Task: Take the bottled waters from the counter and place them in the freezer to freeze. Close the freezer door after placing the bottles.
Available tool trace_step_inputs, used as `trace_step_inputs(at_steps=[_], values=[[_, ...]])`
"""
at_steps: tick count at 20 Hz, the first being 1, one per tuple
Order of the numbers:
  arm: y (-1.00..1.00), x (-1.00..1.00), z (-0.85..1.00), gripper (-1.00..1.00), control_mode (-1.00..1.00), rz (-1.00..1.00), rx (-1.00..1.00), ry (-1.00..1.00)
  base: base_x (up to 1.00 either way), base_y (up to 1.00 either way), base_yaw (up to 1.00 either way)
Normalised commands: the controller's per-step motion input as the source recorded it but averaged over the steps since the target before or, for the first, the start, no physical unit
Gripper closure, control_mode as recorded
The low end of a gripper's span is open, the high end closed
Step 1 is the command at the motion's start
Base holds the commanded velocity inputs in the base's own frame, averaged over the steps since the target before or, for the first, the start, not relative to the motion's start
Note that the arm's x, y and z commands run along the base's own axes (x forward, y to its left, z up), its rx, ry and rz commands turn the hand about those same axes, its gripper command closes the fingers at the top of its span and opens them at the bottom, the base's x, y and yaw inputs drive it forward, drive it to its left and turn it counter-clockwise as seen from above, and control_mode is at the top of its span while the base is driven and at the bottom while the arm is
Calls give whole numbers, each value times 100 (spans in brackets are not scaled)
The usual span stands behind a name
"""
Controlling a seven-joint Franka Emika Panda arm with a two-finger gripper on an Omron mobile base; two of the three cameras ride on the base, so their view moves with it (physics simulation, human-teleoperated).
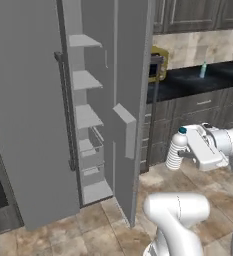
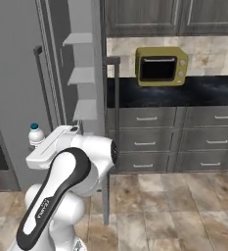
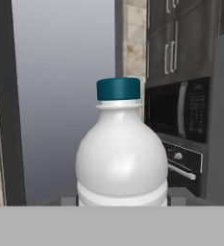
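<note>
The end effector (image 1: pixel 180 150) is clamped on the whitish ribbed bottle (image 1: pixel 177 148), held upright above the tiled floor (image 1: pixel 108 225) in front of the open freezer (image 1: pixel 28 110). In the hand view the bottle (image 3: pixel 121 158) stands close in front with its blue cap (image 3: pixel 118 89) uppermost; in the right base view its cap and shoulder (image 2: pixel 35 133) peek out just beyond the white hand. The freezer door (image 1: pixel 130 100) is swung wide, its inner side carrying a box-like bin (image 1: pixel 125 129), and pale shelves (image 1: pixel 85 80) run down the open compartment. The second bottle (image 1: pixel 203 69), with green cap and blue label, stands upright on the black worktop (image 1: pixel 188 82), towards its back edge and well apart from the arm. A yellow toaster oven (image 2: pixel 162 66) sits near the worktop's left end, next to the freezer, above grey drawer fronts (image 2: pixel 145 120)
</note>
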Motion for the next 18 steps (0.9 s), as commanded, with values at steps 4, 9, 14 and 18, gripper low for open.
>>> trace_step_inputs(at_steps=[4, 9, 14, 18], values=[[0, 0, 0, 100, 100, 0, 0, 0, 1, 100, -47], [0, 0, 0, 100, 100, 0, 0, 0, 16, 94, -45], [0, 0, 0, 100, 100, 0, 0, 0, 38, 72, -33], [0, 0, 0, 100, 100, 0, 0, 0, 56, 10, -22]])
